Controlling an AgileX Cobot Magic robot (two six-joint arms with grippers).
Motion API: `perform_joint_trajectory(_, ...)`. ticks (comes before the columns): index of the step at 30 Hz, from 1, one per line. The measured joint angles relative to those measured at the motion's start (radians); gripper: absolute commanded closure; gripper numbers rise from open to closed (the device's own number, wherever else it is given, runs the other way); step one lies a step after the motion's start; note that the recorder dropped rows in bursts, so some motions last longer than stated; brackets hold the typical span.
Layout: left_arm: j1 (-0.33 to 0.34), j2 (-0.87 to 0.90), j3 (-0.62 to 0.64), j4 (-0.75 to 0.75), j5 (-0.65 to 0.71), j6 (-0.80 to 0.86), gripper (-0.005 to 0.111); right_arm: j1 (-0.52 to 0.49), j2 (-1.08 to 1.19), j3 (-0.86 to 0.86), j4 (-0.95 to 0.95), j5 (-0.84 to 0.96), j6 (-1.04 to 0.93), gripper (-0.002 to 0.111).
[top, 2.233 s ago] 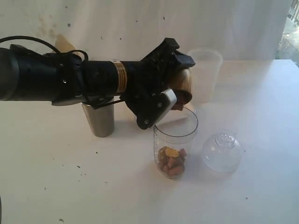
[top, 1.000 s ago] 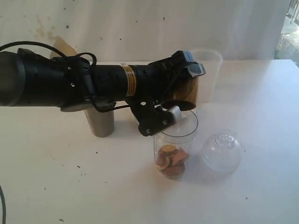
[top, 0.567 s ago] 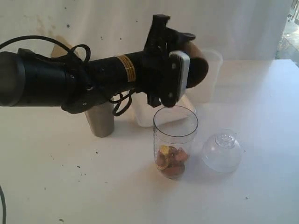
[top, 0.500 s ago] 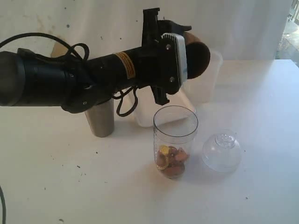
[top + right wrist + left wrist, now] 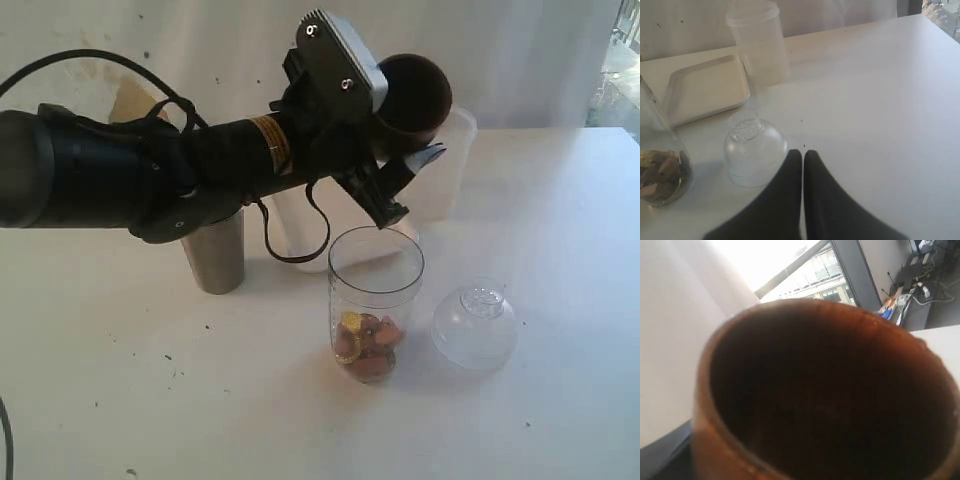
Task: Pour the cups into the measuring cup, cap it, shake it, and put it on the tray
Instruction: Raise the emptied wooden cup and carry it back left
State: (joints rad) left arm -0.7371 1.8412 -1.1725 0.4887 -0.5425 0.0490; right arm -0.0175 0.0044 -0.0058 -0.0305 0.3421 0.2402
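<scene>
Exterior view: white speckled table (image 5: pixel 560 230), left hand (image 5: pixel 390 108) gripping wooden cup (image 5: pixel 420 82), right hand (image 5: pixel 803 153) closed.

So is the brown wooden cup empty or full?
Empty, it seems: the left wrist view looks straight into the wooden cup and shows only bare dark wood inside.

We're counting one wooden cup (image 5: pixel 412 95), one steel tumbler (image 5: pixel 215 258), one measuring cup (image 5: pixel 375 290), one dome cap (image 5: pixel 475 325), one frosted tumbler (image 5: pixel 760 45), one white tray (image 5: pixel 705 92).
</scene>
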Motion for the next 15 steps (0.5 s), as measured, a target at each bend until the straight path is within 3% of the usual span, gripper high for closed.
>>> perform_joint_trajectory(4, 0.000, -0.009, 0.000, 0.041, 0.000, -0.041, 0.107, 0.000, 0.000, 0.000, 0.000, 0.000, 0.000, 0.107)
perform_joint_trajectory(10, 0.000, -0.073, 0.000, 0.264, -0.051, -0.131, 0.107, 0.000, 0.000, 0.000, 0.000, 0.000, 0.000, 0.107)
perform_joint_trajectory(15, 0.000, -0.143, 0.000, 0.573, -0.114, -0.147, 0.107, 0.000, 0.000, 0.000, 0.000, 0.000, 0.000, 0.107)
